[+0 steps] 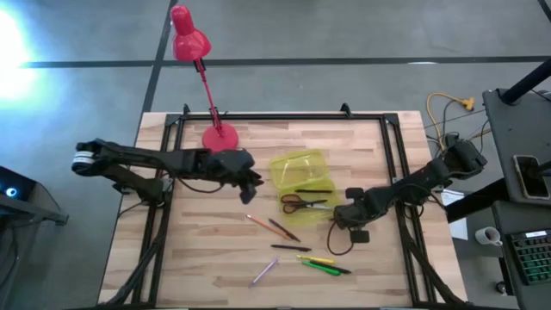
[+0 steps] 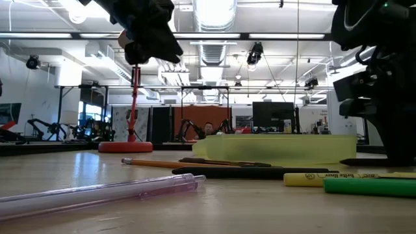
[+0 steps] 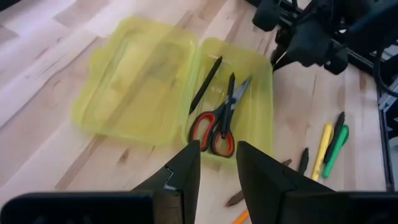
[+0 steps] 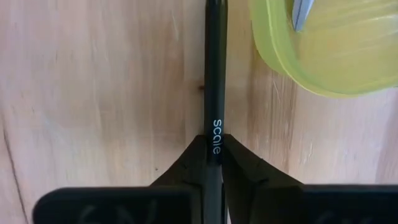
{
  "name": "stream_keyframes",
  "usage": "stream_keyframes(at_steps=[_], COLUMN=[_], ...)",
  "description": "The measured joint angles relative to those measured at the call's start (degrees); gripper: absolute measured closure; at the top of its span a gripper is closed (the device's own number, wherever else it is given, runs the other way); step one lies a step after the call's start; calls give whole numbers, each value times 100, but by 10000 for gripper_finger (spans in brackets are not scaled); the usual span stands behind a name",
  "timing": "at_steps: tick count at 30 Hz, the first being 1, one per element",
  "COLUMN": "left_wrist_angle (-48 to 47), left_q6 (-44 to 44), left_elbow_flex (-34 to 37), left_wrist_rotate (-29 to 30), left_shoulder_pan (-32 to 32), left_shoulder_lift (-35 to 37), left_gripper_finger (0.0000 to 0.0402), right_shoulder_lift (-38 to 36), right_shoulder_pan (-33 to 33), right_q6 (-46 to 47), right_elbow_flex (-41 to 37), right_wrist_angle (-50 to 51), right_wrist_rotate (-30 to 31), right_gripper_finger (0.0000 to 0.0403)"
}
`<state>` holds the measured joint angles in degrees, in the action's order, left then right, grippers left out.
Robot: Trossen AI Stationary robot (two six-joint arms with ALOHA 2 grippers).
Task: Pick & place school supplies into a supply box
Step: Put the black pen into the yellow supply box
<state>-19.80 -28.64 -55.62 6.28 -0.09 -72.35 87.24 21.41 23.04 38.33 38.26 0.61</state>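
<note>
right pincer [image 4: 212,151] clenched on a black pen [image 4: 215,74] just beside the box [image 1: 303,176] | left pincer [image 3: 216,163] released, raised near box | scissors [image 3: 219,119] lie in box | pencils, markers [image 1: 325,263] on counter [image 1: 207,258]

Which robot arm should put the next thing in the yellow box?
Probably the right: its end effector already pinches a black pen beside the supply box. The left end effector is open and empty.

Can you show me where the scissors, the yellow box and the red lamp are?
Scissors [image 3: 217,121]: left wrist view, on the pivot where the blades meet the red handles.
Yellow box [image 1: 291,163]: high view, on its open lid.
Red lamp [image 1: 189,40]: high view, on its shade.
</note>
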Motion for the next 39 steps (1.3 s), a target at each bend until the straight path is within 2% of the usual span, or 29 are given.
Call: stream_keyframes(at_steps=[7, 11, 14, 17, 20, 28, 32, 35, 39], left_wrist_angle=[-12, 1, 1, -8, -15, -191, -178, -184, -188], left_q6=[133, 203, 205, 208, 210, 212, 212, 213, 105], left_elbow_flex=[-17, -50, -31, 13, 75, 158, 234, 364, 580], left_wrist_rotate=[-4, -4, -9, -4, -15, -27, -28, -35, -53], left_shoulder_pan=[1, 2, 2, -31, -98, -393, -557, -628, -641], left_shoulder_lift=[45, 35, 35, 35, 35, 35, 35, 35, 35], left_gripper_finger=[313, 313, 313, 313, 313, 313, 313, 313, 313], right_shoulder_lift=[-206, -697, -956, -1100, -863, 378, 934, 1160, 1218], right_shoulder_pan=[15, 104, 176, 94, -217, -1224, -1455, -1482, -1427], right_q6=[434, 717, 943, 1015, 792, -540, -830, -1002, -977], right_elbow_flex=[384, 887, 1247, 1553, 1787, 2557, 2905, 3053, 3108], right_wrist_angle=[594, 989, 1215, 1191, 1062, 903, 1204, 1282, 1292], right_wrist_rotate=[-440, -519, -393, 98, 518, 521, 541, 541, 543], right_gripper_finger=[383, 383, 384, 383, 381, 379, 374, 352, 302])
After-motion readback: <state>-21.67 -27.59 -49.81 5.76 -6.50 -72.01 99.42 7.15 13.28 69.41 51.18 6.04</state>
